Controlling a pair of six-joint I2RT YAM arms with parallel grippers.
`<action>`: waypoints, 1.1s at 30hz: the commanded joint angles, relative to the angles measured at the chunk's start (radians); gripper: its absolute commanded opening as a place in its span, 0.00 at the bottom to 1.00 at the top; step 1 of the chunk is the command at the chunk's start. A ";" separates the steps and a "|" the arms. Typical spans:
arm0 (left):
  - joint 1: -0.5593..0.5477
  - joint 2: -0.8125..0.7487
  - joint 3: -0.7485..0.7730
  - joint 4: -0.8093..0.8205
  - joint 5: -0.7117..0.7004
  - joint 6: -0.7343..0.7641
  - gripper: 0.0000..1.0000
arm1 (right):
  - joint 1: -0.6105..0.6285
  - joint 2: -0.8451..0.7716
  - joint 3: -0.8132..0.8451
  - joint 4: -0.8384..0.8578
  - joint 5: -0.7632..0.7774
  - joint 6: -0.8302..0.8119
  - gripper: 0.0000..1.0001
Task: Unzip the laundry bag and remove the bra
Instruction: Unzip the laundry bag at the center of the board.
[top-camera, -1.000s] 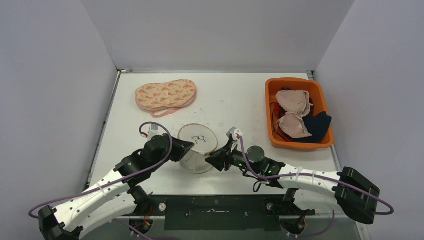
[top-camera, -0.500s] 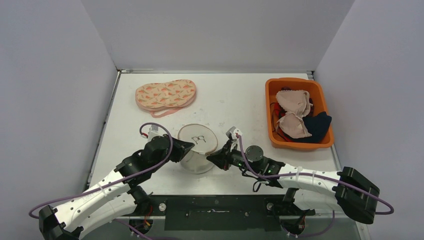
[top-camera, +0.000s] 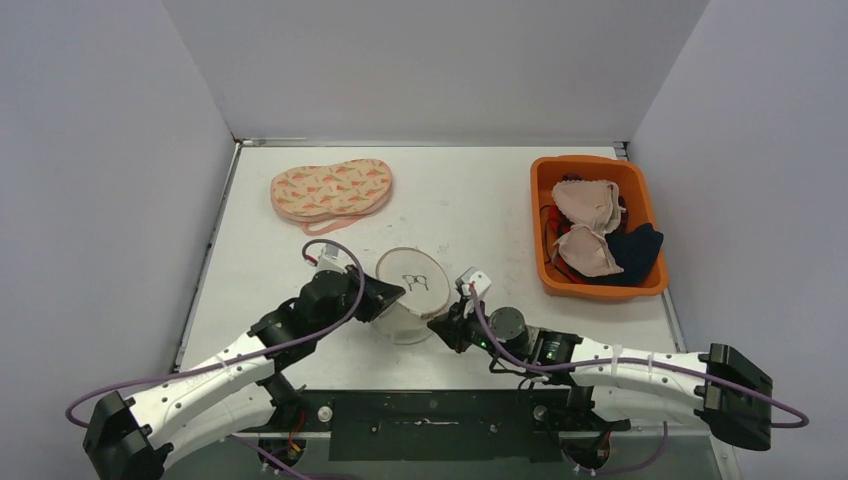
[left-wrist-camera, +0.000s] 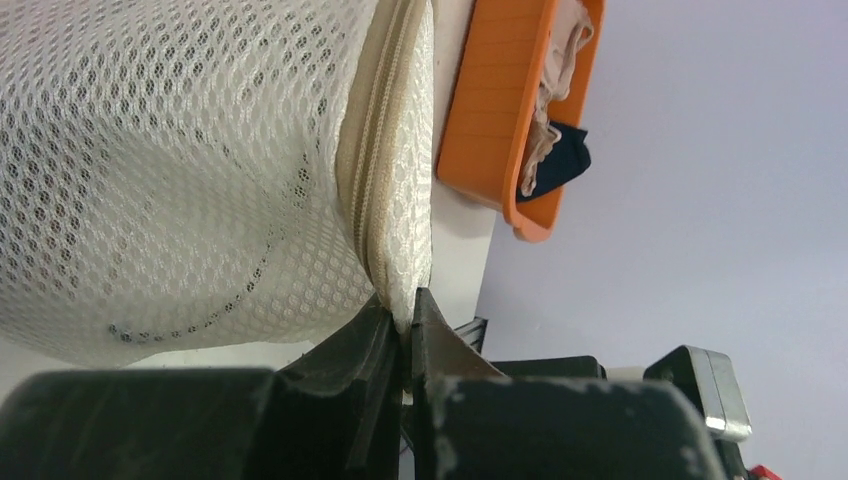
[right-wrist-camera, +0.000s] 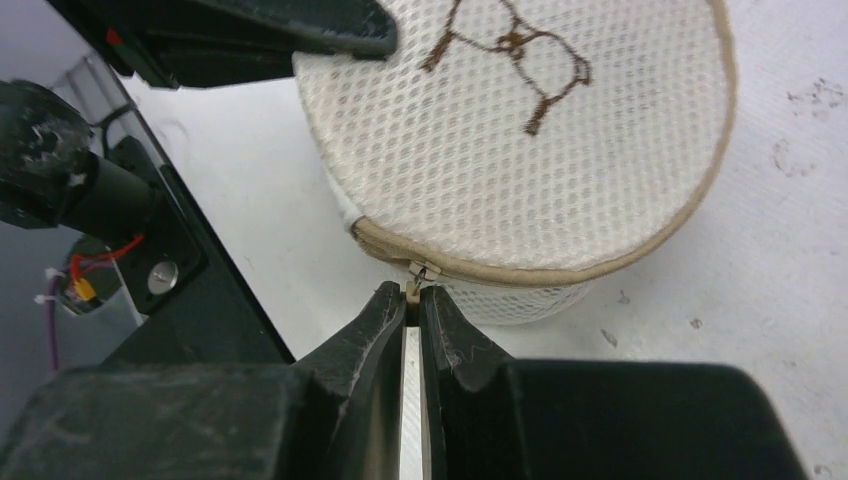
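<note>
The laundry bag (top-camera: 410, 300) is a round white mesh drum with a beige zipper rim and an embroidered bra mark on its lid; it sits at the table's near middle. My left gripper (top-camera: 392, 293) is shut on the bag's rim fabric beside the zipper (left-wrist-camera: 405, 310). My right gripper (top-camera: 440, 325) is shut on the beige zipper pull (right-wrist-camera: 412, 291) at the bag's near edge (right-wrist-camera: 520, 150). The bra inside the bag is hidden by the mesh.
A carrot-print bra bag (top-camera: 331, 189) lies at the far left. An orange bin (top-camera: 545, 270) with pale bras and dark clothing stands at the right. It also shows in the left wrist view (left-wrist-camera: 500, 110). The table's front edge lies just below the grippers.
Both grippers and the bag have shifted a little to the right. The bag's lid now tilts more toward the right arm.
</note>
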 joint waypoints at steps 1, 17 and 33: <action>0.025 0.098 0.016 0.266 0.150 0.169 0.00 | 0.112 -0.031 0.045 -0.082 0.209 -0.043 0.05; 0.101 0.497 0.196 0.479 0.531 0.447 0.13 | 0.247 -0.027 -0.024 -0.042 0.448 0.071 0.05; -0.012 -0.081 -0.145 0.233 0.087 0.194 0.93 | 0.254 0.065 0.021 0.029 0.456 0.053 0.05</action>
